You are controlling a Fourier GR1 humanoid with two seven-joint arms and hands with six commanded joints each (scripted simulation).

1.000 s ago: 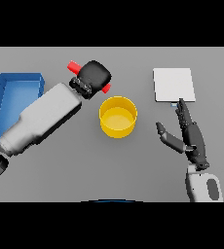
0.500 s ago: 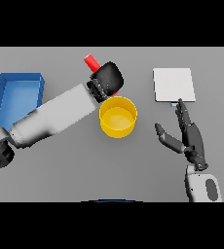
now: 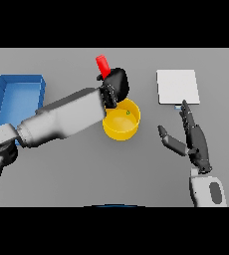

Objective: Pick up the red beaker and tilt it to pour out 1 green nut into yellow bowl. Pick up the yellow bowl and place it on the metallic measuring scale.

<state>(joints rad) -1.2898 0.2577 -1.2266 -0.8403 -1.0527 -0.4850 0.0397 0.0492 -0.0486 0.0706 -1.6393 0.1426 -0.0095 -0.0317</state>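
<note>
Reaching in from the left side of the head view, the left arm is extended across the grey table (image 3: pixel 61 174) with its left hand (image 3: pixel 116 85) positioned at the far rim of the yellow bowl (image 3: pixel 120 124). The dark fingers are curled tightly around the red beaker (image 3: pixel 103 66), of which only one red end is seen projecting up and away from the hand; the rest of the vessel is hidden by the hand. The beaker is held tilted, and its mouth cannot be made out. A small green nut (image 3: pixel 128 112) is seen lying inside the bowl, near its far wall. The bowl is standing on the table, near the centre, partly overlapped on its left side by the wrist. The metallic measuring scale (image 3: pixel 177 86) is shown as a pale square plate to the right of the bowl and apart from it. A blue tray (image 3: pixel 18 85) is placed at the far left. The right hand (image 3: pixel 193 142) is held just in front of the scale, with fingers straight and spread and the thumb set apart, nothing being grasped.
</note>
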